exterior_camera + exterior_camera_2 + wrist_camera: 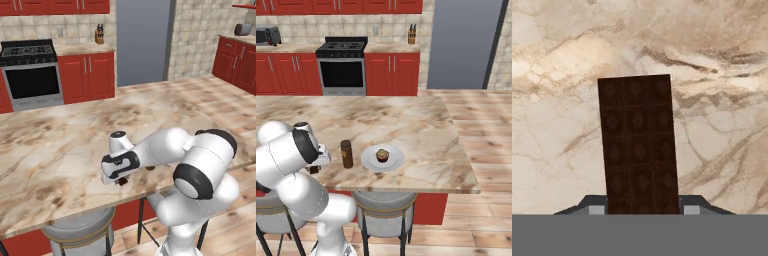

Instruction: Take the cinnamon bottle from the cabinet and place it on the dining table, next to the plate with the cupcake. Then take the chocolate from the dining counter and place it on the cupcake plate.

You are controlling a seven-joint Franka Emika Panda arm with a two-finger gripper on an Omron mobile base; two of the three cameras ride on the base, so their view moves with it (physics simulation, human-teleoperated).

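In the right base view, the white arm bends low over the near edge of the dining table (421, 125), its gripper (314, 169) down at the marble surface at far left. Just right of it the cinnamon bottle (346, 153) stands upright on the table, close beside the round white plate (397, 161), which carries the cupcake (382, 155) near its middle. Behind the island, a black stove (342, 65) sits among red cabinets, with a knife block (412, 34) on the counter to its right.

In the left base view, the gripper (121, 181) points down at the marble near the table's front edge, above a grey stool (77, 231).

The hand view looks straight along the chocolate (639, 144), a dark segmented bar lying on the veined marble, tilted slightly. Its near end sits between the two fingertips (596, 209), which press against either side of the bar: the jaws have closed on the chocolate.
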